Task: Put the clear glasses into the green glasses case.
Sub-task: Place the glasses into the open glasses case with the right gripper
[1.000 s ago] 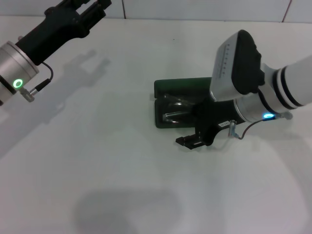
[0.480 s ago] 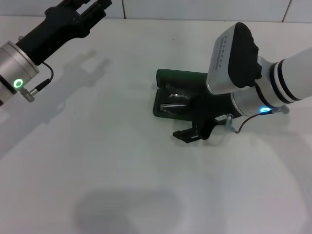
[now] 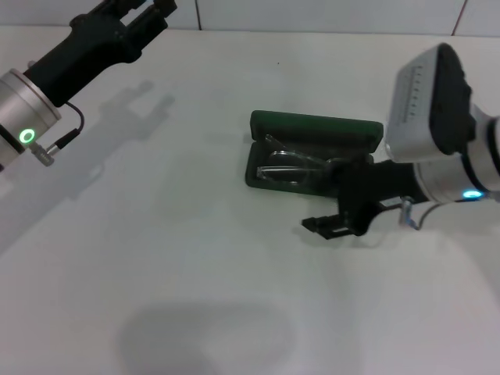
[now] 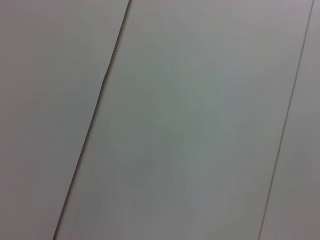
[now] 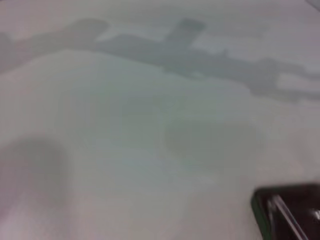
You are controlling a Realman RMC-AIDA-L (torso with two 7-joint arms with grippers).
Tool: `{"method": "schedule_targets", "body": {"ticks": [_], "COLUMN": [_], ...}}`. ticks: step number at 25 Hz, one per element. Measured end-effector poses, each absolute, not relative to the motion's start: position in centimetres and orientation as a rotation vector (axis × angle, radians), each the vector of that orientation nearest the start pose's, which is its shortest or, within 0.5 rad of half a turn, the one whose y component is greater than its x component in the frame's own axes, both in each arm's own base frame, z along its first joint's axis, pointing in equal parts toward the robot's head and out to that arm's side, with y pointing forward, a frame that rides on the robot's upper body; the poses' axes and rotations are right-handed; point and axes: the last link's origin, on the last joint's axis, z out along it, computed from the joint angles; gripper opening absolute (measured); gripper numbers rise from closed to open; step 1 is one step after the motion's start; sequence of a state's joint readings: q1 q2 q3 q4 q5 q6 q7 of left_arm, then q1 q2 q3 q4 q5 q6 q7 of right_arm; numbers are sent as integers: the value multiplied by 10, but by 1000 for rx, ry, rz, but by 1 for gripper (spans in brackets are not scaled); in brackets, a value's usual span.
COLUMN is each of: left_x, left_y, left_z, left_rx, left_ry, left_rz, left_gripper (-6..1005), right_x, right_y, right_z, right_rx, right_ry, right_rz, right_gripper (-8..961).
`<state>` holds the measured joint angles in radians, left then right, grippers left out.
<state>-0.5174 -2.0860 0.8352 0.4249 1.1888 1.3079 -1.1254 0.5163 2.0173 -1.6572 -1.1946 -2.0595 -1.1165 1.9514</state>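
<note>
My right gripper point(image 3: 322, 226) hovers low over the white worktop point(image 3: 195, 258), just off the case's 5 o'clock corner, and its jaws hold nothing; they stand parted. The clear glasses point(image 3: 293, 164) lie inside the open green glasses case point(image 3: 312, 125), in the tray half, with the lid standing up along the 12 o'clock side. My left gripper point(image 3: 137, 16) is parked well apart, up at 10 o'clock; its jaws stand parted too.

I judge the glasses light, springy plastic: slick, easy to scratch, their arms likely to flex under a pinch. If they need seating, I would nudge the frame at the bridge, not the lenses. The case looks stiff and light enough to skid, so I would press the lid near its middle, gently.
</note>
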Motion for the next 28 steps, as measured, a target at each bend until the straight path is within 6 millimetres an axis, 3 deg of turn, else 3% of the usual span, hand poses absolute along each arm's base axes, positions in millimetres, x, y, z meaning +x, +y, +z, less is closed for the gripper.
{"method": "schedule_targets", "body": {"ticks": [6, 15, 24, 28], "left_x": [-248, -244, -244, -238], "left_y": [373, 376, 374, 388], "left_z": [18, 16, 12, 6], "left_rx": [-2067, -2085, -2131, -2185], "left_ry": [-649, -641, -683, -716], "left_rz": [-1193, -1195, -1183, -1100], "left_gripper": [616, 616, 616, 616], "right_x": [189, 193, 199, 207], "right_y": [352, 363, 342, 328], "right_z": [-58, -50, -21, -14], "right_rx": [-2868, -2807, -2850, -2906], "right_ry": [324, 417, 402, 362], "right_rz": [-114, -95, 24, 185], "right_gripper": [605, 603, 604, 604]}}
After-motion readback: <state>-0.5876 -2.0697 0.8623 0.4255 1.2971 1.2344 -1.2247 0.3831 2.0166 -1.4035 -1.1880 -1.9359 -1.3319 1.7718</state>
